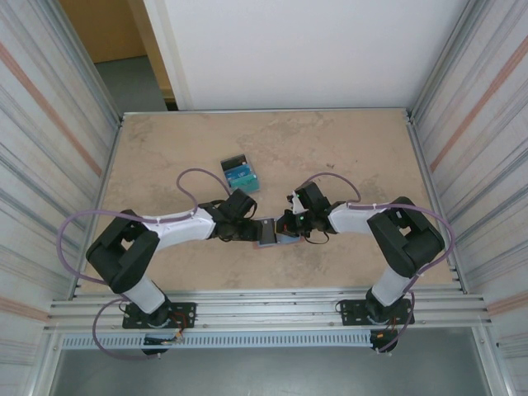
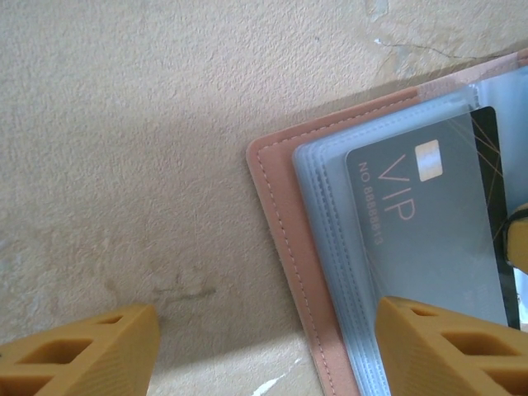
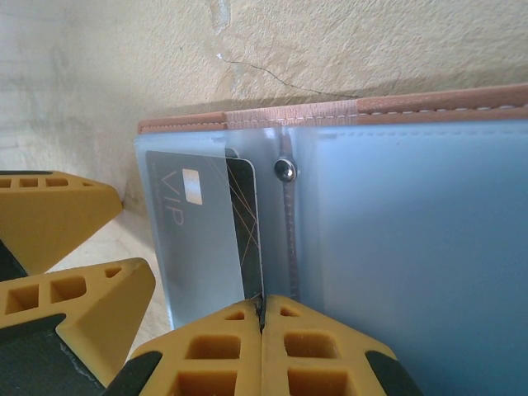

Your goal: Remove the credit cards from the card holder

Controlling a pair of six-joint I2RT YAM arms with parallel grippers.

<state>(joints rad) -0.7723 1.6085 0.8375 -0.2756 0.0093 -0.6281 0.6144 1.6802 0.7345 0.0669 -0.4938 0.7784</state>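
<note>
step in hand: drawing the next credit card out of the card holder; judged partway, since a card pile already lies loose on the table
card holder (image 1: pixel 268 233): open flat at 6 o'clock on the table (image 1: pixel 346 140), between the two grippers, pink cover down, clear sleeves up
credit card (image 2: pixel 429 239): grey, marked vip, inside a clear sleeve (image 3: pixel 177 272) on the holder's left half, its dark end poking out toward the spine
card pile (image 1: pixel 240 174): at 11 o'clock from the holder, well apart from it
left gripper (image 2: pixel 266 309): fingers wide apart, straddling the holder's outer pink edge, clamped on nothing
right gripper (image 3: pixel 262 320): fingers together at the card's dark end; whether card or sleeve sits between them cannot be told
next move calls for: a firm pinch on the card alone, a pull along the sleeve toward 3 o'clock, and the left gripper pressing the cover down so the holder does not slide along
</note>
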